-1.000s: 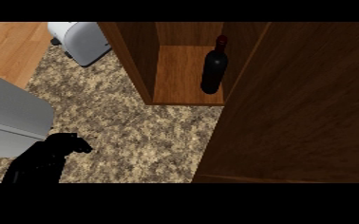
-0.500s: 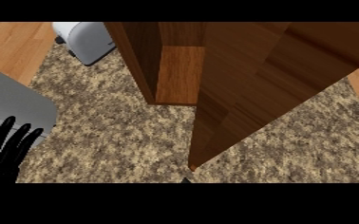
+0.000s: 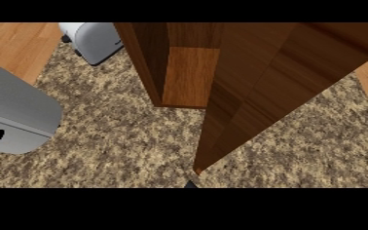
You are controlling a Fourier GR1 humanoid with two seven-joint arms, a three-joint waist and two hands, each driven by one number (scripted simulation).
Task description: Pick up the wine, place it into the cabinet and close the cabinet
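Cabinet door [image 3: 273, 87] is what's filling most of my head view: a broad brown wooden panel swinging at an angle across the front of the cabinet [image 3: 144, 63], its lower corner hanging over the speckled granite counter [image 3: 122, 141]. The door is standing partly open, leaving only a narrow slice of the inside showing on the left. In that slice I'm seeing a strip of lighter wooden shelf floor [image 3: 188, 75] and the dark side wall next to it. I'm not seeing the wine anywhere; the door is covering the rest of the compartment, so I cannot tell from here whether the bottle is sitting behind it. Just under the door's lower corner, at the bottom edge of the view, a small dark tip [image 3: 191, 184] is poking in. I'm taking it for a bit of the right hand, but so little is showing that I cannot tell how it is set or whether it is touching the door. The left hand is almost out of my view, with just a small black tip showing at the left edge. On the counter to the left, a large grey appliance [image 3: 25, 117] is sitting against the view's edge, and a smaller pale grey appliance [image 3: 93, 39] is standing just beside the cabinet's left side at the top. Beyond the counter's far left edge, a patch of light wooden surface [image 3: 22, 44] is showing.
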